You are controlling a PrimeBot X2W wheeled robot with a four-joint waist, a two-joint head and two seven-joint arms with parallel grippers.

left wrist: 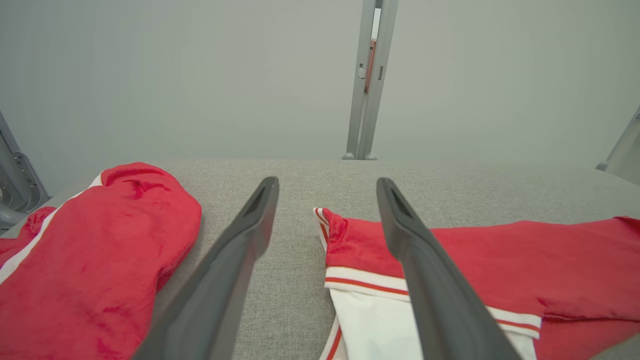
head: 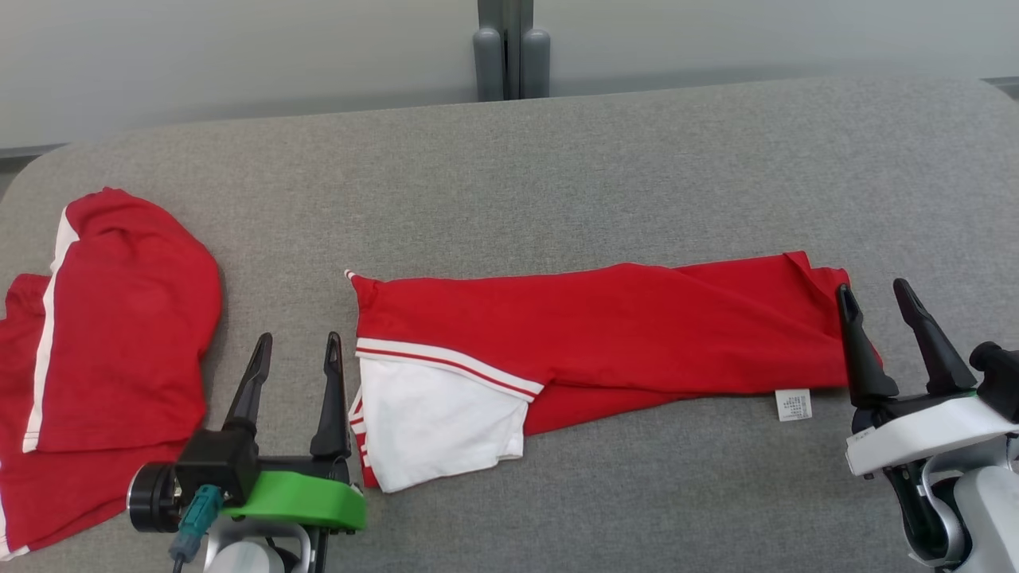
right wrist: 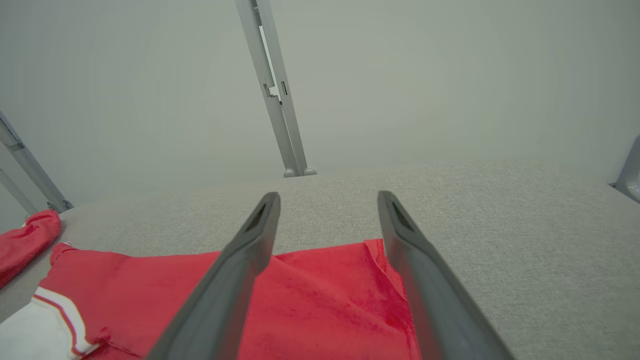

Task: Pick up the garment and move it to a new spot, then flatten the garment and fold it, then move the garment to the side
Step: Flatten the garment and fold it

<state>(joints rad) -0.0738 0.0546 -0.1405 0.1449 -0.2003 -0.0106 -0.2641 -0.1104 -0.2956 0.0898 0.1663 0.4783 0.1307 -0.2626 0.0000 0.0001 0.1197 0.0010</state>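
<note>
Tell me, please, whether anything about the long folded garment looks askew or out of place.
Yes: the garment is an uneven strip. Its white panel juts out below the red band at the left end, and a care label pokes out of the lower edge near the right gripper.

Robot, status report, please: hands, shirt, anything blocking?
Both open, empty: left gripper by its white end, right gripper by the other end. Garment lies in a long folded strip on the table. Second red garment to the left, apart.
</note>
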